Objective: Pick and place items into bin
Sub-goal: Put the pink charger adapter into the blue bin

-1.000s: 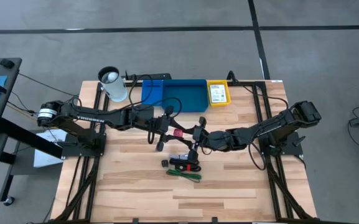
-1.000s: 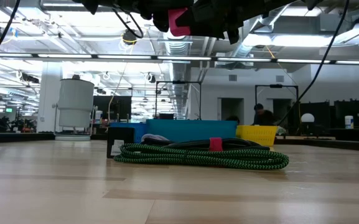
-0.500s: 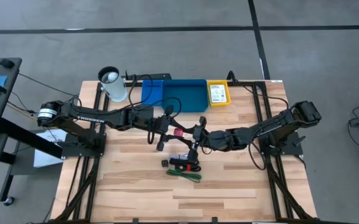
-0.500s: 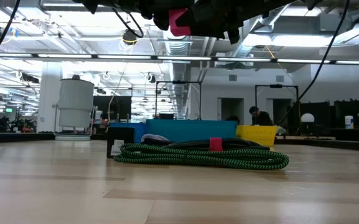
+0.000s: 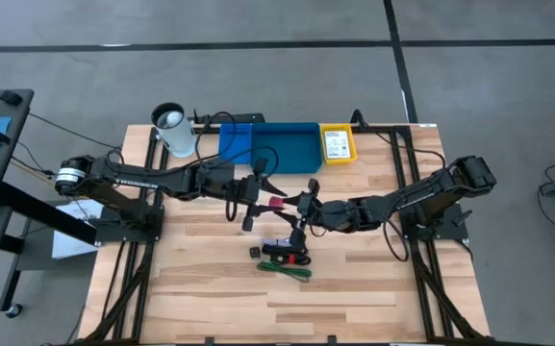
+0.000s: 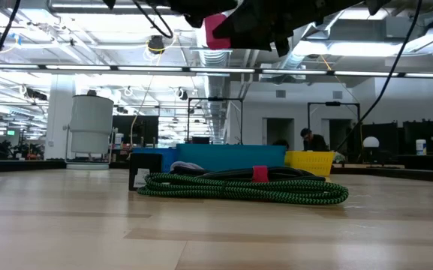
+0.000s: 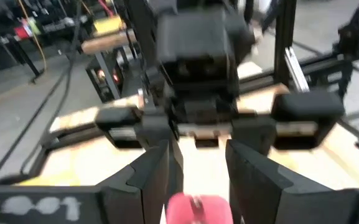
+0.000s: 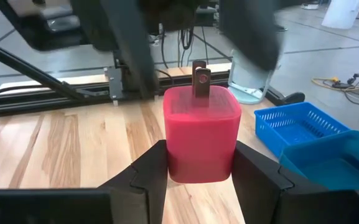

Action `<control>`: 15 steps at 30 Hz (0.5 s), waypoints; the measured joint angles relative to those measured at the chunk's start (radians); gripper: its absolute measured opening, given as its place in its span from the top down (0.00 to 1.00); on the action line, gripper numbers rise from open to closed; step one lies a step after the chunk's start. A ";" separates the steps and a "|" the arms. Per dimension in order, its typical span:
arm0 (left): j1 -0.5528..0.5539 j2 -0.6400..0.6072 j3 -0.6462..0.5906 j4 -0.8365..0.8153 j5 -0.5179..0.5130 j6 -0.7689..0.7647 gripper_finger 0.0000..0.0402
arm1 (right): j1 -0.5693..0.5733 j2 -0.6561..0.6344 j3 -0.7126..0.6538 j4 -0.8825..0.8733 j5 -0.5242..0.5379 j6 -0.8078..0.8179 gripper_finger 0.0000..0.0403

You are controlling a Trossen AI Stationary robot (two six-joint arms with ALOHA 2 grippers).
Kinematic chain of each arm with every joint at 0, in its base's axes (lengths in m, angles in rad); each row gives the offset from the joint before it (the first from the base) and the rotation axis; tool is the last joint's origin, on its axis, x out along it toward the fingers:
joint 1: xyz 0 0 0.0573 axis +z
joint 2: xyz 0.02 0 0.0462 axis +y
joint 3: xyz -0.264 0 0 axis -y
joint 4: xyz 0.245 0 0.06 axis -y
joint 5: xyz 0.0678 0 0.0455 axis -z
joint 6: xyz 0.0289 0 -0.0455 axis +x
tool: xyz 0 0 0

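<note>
Now: handover/carry | right pincer [image 8: 198, 180] clamped on pink-red cube [image 8: 201, 132], aloft mid-counter | left pincer [image 7: 195, 171] apart, facing it | next, we judge: carry to blue bin [image 5: 285, 149].

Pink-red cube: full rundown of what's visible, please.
The pink-red cube looks like smooth plastic with rounded edges and two metal prongs on one face, like a plug adapter. It is off the table, in the air above mid-table, in front of the blue bin. The right gripper has its fingers pressed on two opposite sides. The left gripper faces it, fingers apart on either side of the cube; whether they touch it cannot be told.
</note>
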 joint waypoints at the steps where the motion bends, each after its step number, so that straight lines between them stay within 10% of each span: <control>1: 0.000 0.000 0.001 -0.020 0.000 0.002 0.62 | 0.000 0.000 0.000 0.000 0.000 0.000 0.65; 15: 0.000 -0.003 0.001 -0.089 -0.001 0.038 0.62 | -0.006 0.000 0.001 -0.003 -0.001 -0.001 0.65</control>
